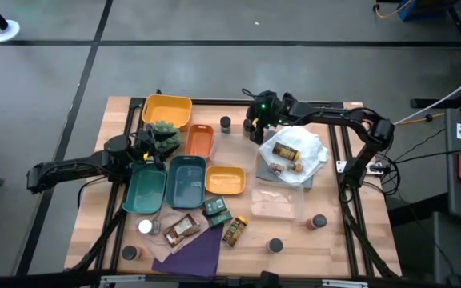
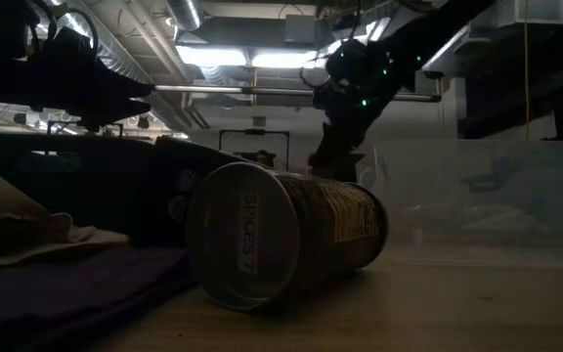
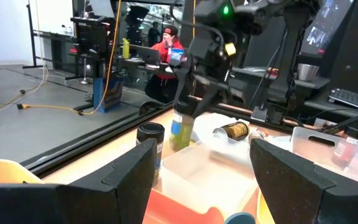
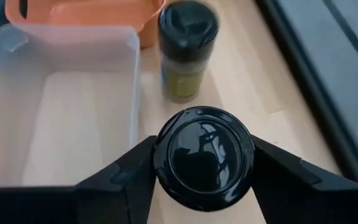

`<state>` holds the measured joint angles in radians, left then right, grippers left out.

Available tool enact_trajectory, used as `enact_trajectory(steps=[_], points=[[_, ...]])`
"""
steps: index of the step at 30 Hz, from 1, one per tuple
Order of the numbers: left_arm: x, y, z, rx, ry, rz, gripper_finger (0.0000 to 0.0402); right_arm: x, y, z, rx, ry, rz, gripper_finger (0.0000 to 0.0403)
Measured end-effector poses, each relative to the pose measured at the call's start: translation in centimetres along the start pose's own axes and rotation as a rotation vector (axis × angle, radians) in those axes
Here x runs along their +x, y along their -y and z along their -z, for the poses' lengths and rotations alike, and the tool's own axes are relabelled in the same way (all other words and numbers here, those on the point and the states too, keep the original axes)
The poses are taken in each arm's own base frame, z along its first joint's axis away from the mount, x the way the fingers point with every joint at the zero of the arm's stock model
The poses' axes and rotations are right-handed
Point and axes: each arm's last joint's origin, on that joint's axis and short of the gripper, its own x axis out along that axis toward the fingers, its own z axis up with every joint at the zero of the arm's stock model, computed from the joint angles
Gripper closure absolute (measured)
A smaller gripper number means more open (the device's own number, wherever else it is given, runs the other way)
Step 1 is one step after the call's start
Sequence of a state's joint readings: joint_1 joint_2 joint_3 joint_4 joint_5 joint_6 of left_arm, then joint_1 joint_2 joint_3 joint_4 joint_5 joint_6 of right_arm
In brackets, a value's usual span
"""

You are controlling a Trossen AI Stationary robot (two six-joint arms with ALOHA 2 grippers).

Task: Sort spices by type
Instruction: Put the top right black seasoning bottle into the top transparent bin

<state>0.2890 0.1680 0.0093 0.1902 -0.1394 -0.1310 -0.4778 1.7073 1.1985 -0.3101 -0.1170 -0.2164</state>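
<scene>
Black-lidded spice jar (image 4: 203, 157) sits clamped in the right pincer (image 1: 256, 130) at upper centre, next needing placement beside its standing twin (image 4: 187, 50); the left pincer (image 1: 147, 148) waits wide.

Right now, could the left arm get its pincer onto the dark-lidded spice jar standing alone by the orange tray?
Probably yes. The left pincer is open, and the dark-lidded jar stands ahead of it in its wrist view. The right pincer, shut on another black-lidded jar, hangs close beside it and could crowd the approach.
</scene>
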Motion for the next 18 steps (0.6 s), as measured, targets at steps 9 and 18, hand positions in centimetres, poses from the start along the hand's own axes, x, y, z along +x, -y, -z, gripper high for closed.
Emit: enact_trajectory(steps=[9,18], points=[[0.0,0.0,0.1,-0.016,-0.005,-0.001,0.0150,-3.7,-0.2,-4.2,0.000,-0.023,-0.023,0.0188],[0.0,-0.1,0.4,-0.075,-0.045,-0.008,0.0150,-4.8,-4.9,-6.0,-0.047,-0.042,-0.115,0.0194]])
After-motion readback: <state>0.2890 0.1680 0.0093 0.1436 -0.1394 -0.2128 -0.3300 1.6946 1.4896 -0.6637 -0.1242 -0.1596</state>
